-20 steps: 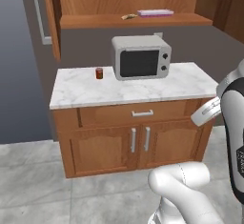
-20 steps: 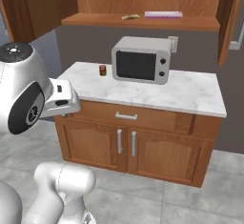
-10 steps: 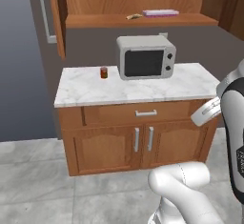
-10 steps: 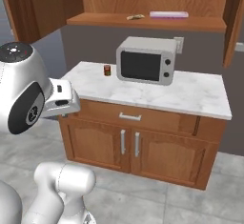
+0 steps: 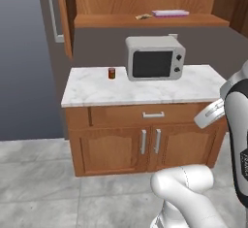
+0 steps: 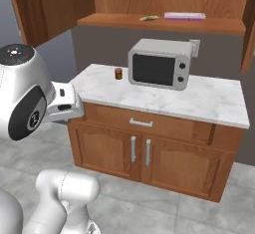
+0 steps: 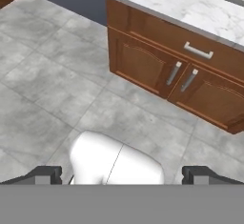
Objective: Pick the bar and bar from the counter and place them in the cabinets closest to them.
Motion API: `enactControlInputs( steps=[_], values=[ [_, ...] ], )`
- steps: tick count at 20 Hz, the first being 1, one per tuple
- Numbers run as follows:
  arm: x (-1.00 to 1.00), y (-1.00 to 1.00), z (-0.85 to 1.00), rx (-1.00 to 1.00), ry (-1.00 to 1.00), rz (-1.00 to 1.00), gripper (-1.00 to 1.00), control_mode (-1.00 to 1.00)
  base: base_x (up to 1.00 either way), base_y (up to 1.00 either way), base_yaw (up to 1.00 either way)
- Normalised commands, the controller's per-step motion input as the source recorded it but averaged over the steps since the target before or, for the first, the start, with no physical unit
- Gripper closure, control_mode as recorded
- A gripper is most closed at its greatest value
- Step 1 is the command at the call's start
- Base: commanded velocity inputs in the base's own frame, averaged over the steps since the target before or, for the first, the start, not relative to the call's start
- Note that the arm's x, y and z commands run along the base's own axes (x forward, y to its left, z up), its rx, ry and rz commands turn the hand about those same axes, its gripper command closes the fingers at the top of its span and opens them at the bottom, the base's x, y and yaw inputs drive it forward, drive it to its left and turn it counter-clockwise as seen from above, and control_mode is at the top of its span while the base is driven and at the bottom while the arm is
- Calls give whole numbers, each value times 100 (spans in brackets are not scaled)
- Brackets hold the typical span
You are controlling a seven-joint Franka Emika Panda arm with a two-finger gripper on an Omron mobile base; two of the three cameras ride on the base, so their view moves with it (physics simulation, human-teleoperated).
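Two dark fingertips (image 7: 45, 174) of the gripper (image 7: 122, 174) poke up at the bottom of the hand view, one far to each side. They are spread wide apart and nothing is between them. The hand hangs over the grey tile floor (image 7: 52, 70) and looks down at it, well away from the counter.

Past the floor stand the low brown base cabinets (image 7: 157, 68) with two doors and a drawer on top, each with a silver handle.

On top of them lies the counter (image 5: 145, 87), white with grey lines. A grey microwave (image 5: 155, 58) stands on it toward the back. A small red jar (image 5: 112, 73) stands just to the left of the microwave, not touching it.

Up above, the brown wall cabinets (image 6: 45, 9) are open, and a plain wooden shelf (image 5: 145, 20) shows inside. Both bars lie on that shelf. The tan bar (image 6: 149, 17) is on the left. The white bar (image 6: 185, 15) lies flat just to its right. They are near each other, but whether they touch is too small to tell.
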Motion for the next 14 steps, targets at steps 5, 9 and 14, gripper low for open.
enactControlInputs(
  steps=[5, 9, 14],
  values=[
    [0, 0, 0, 0, 0, 0, -100, 100, -21, 0, 13],
    [0, 0, 0, 0, 0, 0, -100, 100, -24, 0, 14],
    [0, 0, 0, 0, 0, 0, -100, 100, -21, 0, 15]
  ],
)
